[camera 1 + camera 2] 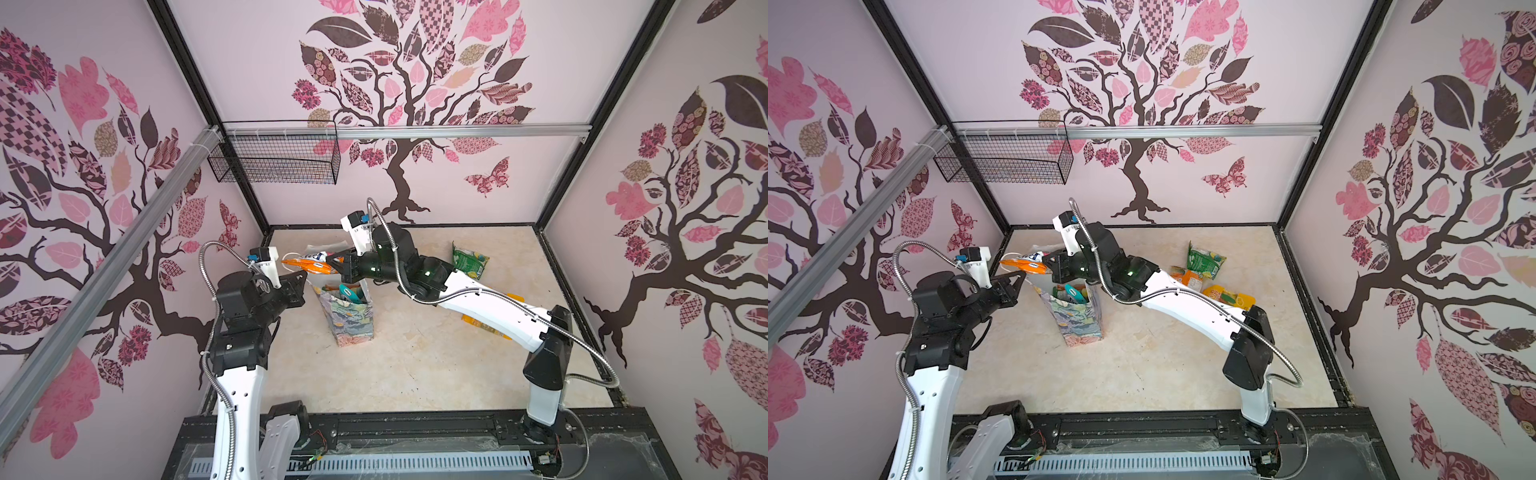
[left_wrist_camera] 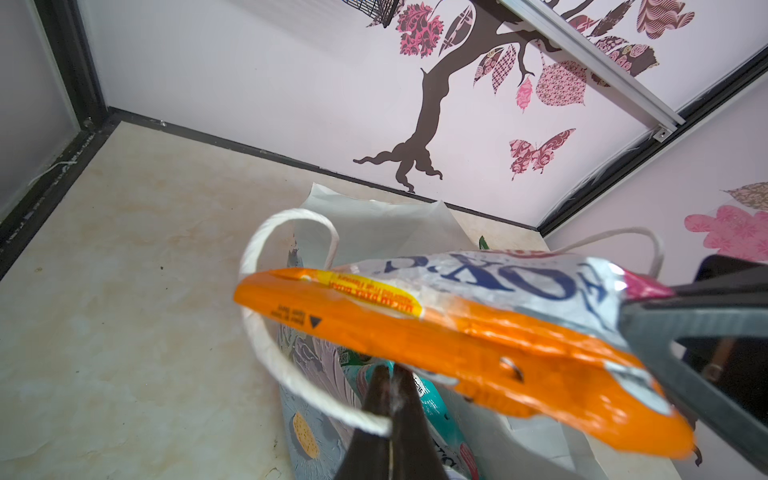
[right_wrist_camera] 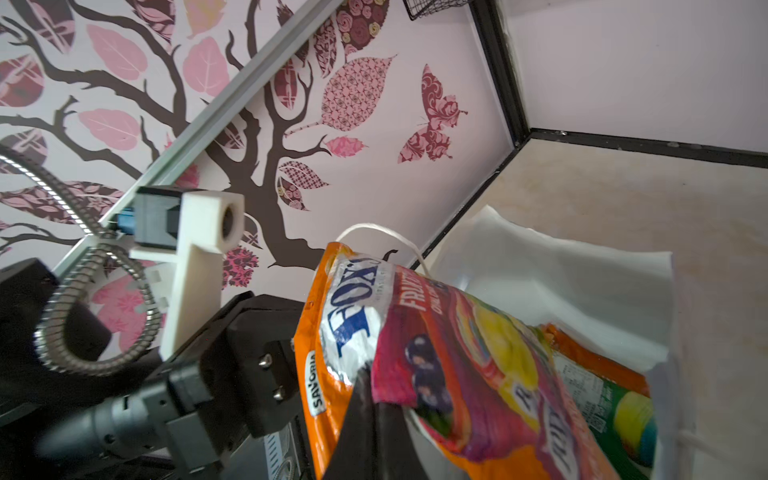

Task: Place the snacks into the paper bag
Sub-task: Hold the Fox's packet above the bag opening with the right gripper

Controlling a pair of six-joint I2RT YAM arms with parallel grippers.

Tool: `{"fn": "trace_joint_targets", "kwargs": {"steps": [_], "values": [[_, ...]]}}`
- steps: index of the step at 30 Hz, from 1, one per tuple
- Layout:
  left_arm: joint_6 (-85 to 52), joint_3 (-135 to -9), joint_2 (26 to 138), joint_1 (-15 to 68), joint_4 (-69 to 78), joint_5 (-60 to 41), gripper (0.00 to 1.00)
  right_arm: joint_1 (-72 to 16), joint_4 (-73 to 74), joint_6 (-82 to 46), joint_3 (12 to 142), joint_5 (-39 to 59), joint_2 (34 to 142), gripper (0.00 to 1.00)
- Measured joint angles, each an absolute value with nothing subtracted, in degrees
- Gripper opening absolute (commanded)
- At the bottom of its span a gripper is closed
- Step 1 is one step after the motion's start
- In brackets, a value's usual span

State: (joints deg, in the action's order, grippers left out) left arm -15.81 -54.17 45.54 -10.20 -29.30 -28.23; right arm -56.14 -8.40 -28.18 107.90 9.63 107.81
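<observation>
The flowered paper bag (image 1: pixel 351 322) (image 1: pixel 1084 322) stands upright mid-table with several snacks inside, a teal one (image 2: pixel 440 407) on top. My left gripper (image 1: pixel 305 279) (image 2: pixel 392 372) is shut on the bag's white cord handle (image 2: pixel 266 353) at the bag's left rim. My right gripper (image 1: pixel 333 262) (image 3: pixel 370 376) is shut on the end of an orange snack packet (image 1: pixel 309 266) (image 1: pixel 1023 266) (image 2: pixel 457 328) (image 3: pixel 457 374), which hangs nearly level over the bag's open mouth. More snacks lie on the table at the right: a green one (image 1: pixel 469 259) (image 1: pixel 1204 259) and yellow-orange ones (image 1: pixel 1231 297), partly hidden by the right arm.
A black wire basket (image 1: pixel 274 162) hangs on the back wall rail at the upper left. Walls close the cream table (image 1: pixel 415 365) on three sides. The right arm (image 1: pixel 490 309) stretches across the table's right half toward the bag.
</observation>
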Motion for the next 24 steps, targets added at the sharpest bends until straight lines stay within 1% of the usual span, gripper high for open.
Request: {"fn": "trace_joint_targets", "kwargs": {"steps": [6,10,17,24], "values": [[-15.6,-54.2,45.5,-10.2,-29.3,-28.2,0.00,-56.1,-13.5,-25.0,110.7,4.8,108.4,0.00],[-15.5,-54.2,45.5,-10.2,-29.2,-28.2,0.00,-56.1,-18.5,-22.3,116.7,2.0,109.6,0.00],[-15.4,-54.2,45.5,-10.2,-29.2,-28.2,0.00,-56.1,-26.8,-18.9,128.8,0.5,115.9,0.00],[-15.2,-54.2,45.5,-10.2,-29.2,-28.2,0.00,-56.1,-33.7,-17.4,134.9,-0.3,121.5,0.00]]}}
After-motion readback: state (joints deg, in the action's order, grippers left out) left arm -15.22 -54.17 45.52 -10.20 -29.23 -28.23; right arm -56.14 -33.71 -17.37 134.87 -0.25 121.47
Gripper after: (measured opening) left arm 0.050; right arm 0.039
